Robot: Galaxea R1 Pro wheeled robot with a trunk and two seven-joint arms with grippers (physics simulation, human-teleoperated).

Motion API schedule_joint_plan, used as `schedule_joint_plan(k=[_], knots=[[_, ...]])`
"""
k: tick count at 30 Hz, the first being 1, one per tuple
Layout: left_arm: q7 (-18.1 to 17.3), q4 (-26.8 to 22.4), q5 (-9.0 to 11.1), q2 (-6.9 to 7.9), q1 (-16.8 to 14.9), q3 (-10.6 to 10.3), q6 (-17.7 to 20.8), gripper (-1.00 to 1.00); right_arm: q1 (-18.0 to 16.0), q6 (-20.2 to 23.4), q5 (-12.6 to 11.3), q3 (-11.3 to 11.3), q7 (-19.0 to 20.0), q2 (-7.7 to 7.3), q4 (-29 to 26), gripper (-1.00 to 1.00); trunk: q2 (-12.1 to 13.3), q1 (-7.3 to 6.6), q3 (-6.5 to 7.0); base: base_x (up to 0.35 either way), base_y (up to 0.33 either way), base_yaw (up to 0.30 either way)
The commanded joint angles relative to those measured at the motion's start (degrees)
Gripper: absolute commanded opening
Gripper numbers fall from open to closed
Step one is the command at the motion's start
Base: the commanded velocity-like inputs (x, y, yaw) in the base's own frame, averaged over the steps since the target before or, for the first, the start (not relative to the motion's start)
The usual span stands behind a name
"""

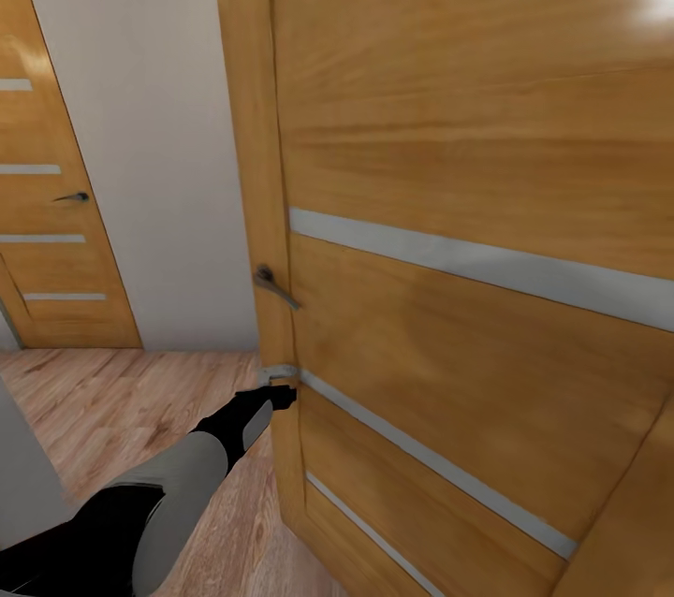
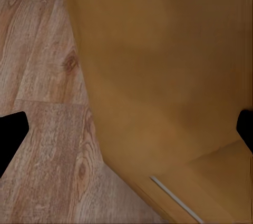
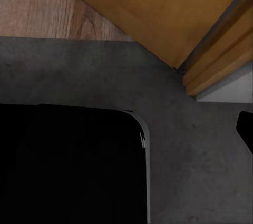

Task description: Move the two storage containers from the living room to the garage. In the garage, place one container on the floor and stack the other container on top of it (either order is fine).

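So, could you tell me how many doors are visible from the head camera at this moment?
2. A large wooden door stands close in front, its lever handle just above the left gripper. A second door sits closed in the far wall at the left. Others may lie outside the view.

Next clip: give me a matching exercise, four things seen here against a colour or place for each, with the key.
Things:
1. near door
2. far door
3. plank floor
4. concrete floor

Descriptions:
A. dark grey, in the right wrist view
B. light wood, under the left arm
C. closed, in the wall at the head view's left
D. close up, the left tool at its edge below the lever handle

Pairs: 1-D, 2-C, 3-B, 4-A
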Motion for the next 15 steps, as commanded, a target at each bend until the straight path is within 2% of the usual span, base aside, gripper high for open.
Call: schedule_joint_plan(k=[1,15], knots=[[0.0,-0.1,1.4,-0.06,0.0,-0.1,0.2,1.0,0.0,-0.2,0.0,0.0,0.0,-0.01,0.1,1.0,0.0,0.0,-0.04,0.0,0.0,-0.198],[-0.1,-0.1,1.4,-0.08,0.0,-0.1,0.2,1.0,0.0,-0.2,0.0,0.0,0.0,-0.01,0.1,1.0,0.0,0.0,-0.04,0.0,0.0,-0.256]])
